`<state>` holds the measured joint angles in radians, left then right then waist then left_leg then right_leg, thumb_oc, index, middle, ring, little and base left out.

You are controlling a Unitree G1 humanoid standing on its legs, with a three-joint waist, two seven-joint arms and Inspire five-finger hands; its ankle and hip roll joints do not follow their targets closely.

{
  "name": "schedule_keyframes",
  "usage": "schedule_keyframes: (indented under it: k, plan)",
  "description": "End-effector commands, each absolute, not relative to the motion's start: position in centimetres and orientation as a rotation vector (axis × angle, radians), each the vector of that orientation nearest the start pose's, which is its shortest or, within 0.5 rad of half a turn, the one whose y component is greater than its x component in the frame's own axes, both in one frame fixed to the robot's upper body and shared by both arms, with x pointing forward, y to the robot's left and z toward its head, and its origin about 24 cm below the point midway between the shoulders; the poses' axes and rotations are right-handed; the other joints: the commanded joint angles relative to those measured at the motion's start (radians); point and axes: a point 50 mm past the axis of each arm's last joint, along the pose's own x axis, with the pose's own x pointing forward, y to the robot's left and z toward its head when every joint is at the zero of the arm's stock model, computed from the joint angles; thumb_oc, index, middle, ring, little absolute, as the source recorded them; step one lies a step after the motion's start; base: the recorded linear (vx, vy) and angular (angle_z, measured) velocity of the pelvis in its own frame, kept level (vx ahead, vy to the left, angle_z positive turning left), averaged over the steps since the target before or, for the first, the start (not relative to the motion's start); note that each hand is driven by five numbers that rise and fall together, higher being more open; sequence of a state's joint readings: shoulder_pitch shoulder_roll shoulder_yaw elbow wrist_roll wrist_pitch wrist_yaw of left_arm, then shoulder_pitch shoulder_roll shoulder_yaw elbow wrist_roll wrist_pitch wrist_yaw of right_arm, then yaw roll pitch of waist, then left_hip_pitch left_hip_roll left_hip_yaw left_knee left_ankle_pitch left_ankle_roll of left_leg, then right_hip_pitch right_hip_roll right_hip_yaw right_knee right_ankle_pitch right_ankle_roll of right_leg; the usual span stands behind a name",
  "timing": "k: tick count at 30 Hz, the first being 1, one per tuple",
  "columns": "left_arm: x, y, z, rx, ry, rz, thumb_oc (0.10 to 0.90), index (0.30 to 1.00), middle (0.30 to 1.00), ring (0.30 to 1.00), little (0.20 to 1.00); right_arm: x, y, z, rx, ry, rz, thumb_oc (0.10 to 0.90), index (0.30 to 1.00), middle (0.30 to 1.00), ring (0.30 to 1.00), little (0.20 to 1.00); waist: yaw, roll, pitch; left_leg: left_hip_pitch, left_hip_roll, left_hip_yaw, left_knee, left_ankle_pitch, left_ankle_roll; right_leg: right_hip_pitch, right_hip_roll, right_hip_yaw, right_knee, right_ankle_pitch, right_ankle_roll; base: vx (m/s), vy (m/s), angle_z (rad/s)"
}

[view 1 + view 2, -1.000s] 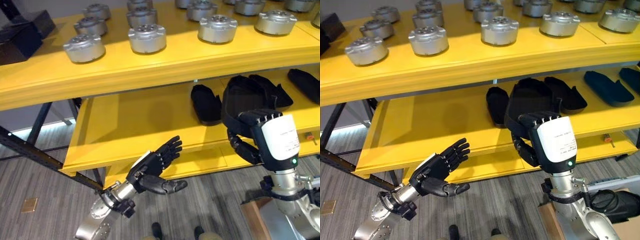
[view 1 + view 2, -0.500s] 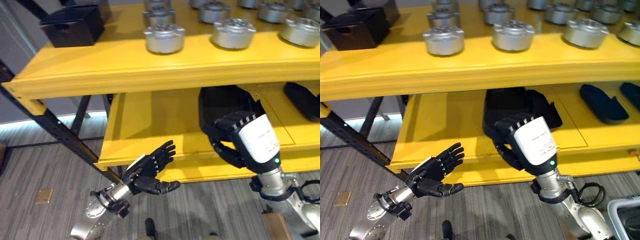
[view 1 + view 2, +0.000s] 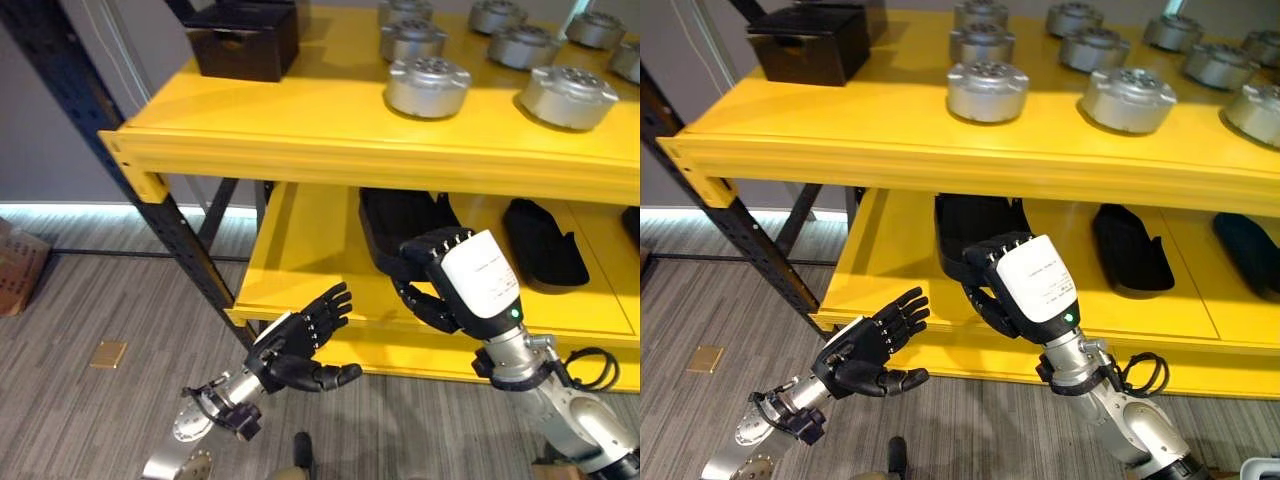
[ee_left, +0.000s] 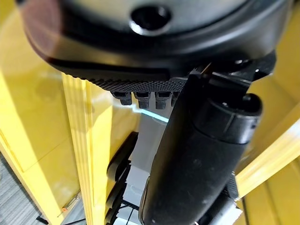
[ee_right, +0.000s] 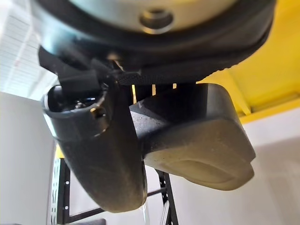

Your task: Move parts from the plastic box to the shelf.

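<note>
The right robot hand grips a black part level with the yellow shelf, not yet placed, while the left robot hand hangs open and empty.

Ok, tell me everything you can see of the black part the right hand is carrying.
The black part is a hollow, tray-like, elongated matte piece with rounded ends, looking like moulded plastic or foam. The right hand has its fingers curled round its near end. It is held up in front of the lower yellow shelf, its far end reaching in under the upper shelf; whether it touches the board cannot be told. In the right wrist view its rounded, thick edge sits against the thumb.
</note>
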<state>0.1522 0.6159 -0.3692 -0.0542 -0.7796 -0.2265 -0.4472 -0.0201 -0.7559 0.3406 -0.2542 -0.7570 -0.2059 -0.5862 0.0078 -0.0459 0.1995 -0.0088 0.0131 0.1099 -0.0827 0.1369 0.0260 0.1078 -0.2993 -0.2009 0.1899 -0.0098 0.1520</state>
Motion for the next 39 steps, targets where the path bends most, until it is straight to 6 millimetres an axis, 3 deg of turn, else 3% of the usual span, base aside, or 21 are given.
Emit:
schedule_keyframes:
  k: [1,4,8,9,10,23,39]
  plan:
    - [20.6,16.3,6.9,-0.255,-0.169,-0.750,0.900,1.000,1.000,1.000,1.000,24.7,-15.8,16.2,-1.110,-1.013,-0.096,0.400,0.300,0.300,0.300,0.300,0.015,0.043,-0.034,0.111,-0.001,0.068,0.049,-0.246,0.061,-0.081,0.095,-0.006,0.059,-0.056,-0.018,0.06,-0.005,-0.24]
    - [20.7,15.7,6.9,-0.240,-0.164,-0.780,0.900,1.000,1.000,1.000,1.000,25.2,-16.3,14.9,-1.124,-0.913,-0.124,0.400,0.300,0.300,0.300,0.300,-0.010,0.038,-0.031,0.114,-0.013,0.023,0.050,-0.248,0.060,-0.085,0.182,0.068,0.001,-0.091,-0.033,0.10,-0.033,-0.02]
    - [20.7,15.7,6.9,-0.240,-0.164,-0.780,0.900,1.000,1.000,1.000,1.000,25.2,-16.3,14.9,-1.124,-0.913,-0.124,0.400,0.300,0.300,0.300,0.300,-0.010,0.039,-0.032,0.114,-0.013,0.023,0.050,-0.248,0.060,-0.085,0.182,0.068,0.000,-0.091,-0.033,0.05,-0.058,0.51]
    - [21.2,15.5,7.2,-0.237,-0.178,-0.775,0.900,1.000,1.000,1.000,1.000,26.2,-17.0,13.1,-1.137,-0.813,-0.134,0.400,0.300,0.300,0.300,0.300,-0.047,0.040,-0.018,0.143,-0.030,-0.016,0.034,-0.265,0.059,-0.150,0.236,0.170,-0.075,-0.024,-0.030,0.18,-0.254,0.34]
    - [21.2,15.5,7.2,-0.242,-0.182,-0.770,0.900,1.000,1.000,1.000,1.000,26.4,-17.1,12.8,-1.135,-0.800,-0.126,0.400,0.300,0.300,0.300,0.300,-0.046,0.041,-0.022,0.141,-0.032,-0.020,0.035,-0.263,0.057,-0.141,0.240,0.172,-0.092,-0.021,-0.035,0.19,-0.259,-0.05]
    - [20.9,15.3,6.5,-0.287,-0.163,-0.730,0.900,1.000,1.000,1.000,1.000,28.0,-17.0,9.6,-1.170,-0.624,-0.089,0.400,0.300,0.300,0.300,0.300,-0.018,0.048,-0.041,0.149,-0.016,-0.015,0.017,-0.246,0.018,-0.034,0.232,0.133,-0.247,0.007,-0.057,0.06,-0.054,0.17]
    - [20.9,15.4,6.3,-0.282,-0.160,-0.740,0.900,1.000,1.000,1.000,1.000,29.6,-19.8,7.4,-1.265,-0.415,-0.226,0.400,0.300,0.300,0.300,0.300,-0.011,0.056,-0.017,0.127,-0.003,-0.012,0.007,-0.220,0.001,-0.042,0.238,0.121,-0.268,0.018,-0.065,-0.01,-0.020,0.00]
